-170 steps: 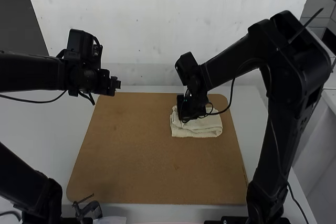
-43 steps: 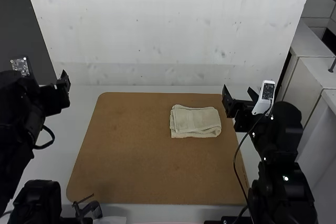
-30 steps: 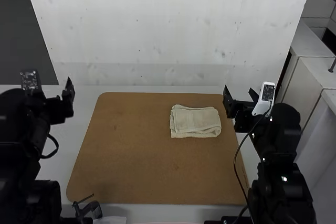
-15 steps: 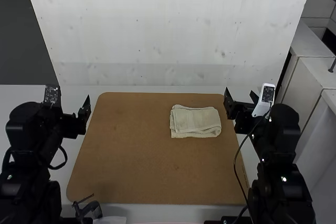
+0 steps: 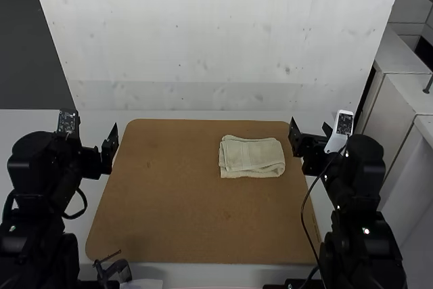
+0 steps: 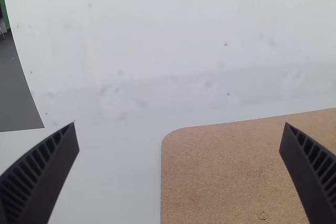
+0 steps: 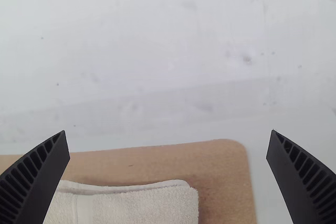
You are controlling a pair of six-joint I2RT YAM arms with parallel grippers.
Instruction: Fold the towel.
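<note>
The cream towel (image 5: 252, 157) lies folded into a small, slightly uneven rectangle on the brown board, toward its far right part; the right wrist view shows part of the towel (image 7: 131, 206) with its layers stacked. At the board's left side is my left gripper (image 5: 97, 138), held open and well apart from the towel. In its own wrist view the left gripper (image 6: 179, 135) has nothing between its spread fingers. My right gripper (image 5: 310, 130) is open beside the board's right edge, a short distance right of the towel. Its wrist view shows the right gripper (image 7: 168, 137) spread wide, touching nothing.
The brown board (image 5: 169, 201) rests on a white table (image 5: 196, 274), with an upright white panel (image 5: 216, 38) behind it. A small dark clamp-like item (image 5: 114, 269) is at the near left edge. White cabinets (image 5: 399, 106) stand at the far right.
The right arm has drawn back from over the towel to the right side. My left arm also withdrew, then came rightward to the board's left edge. The towel looks the same over the last second.
</note>
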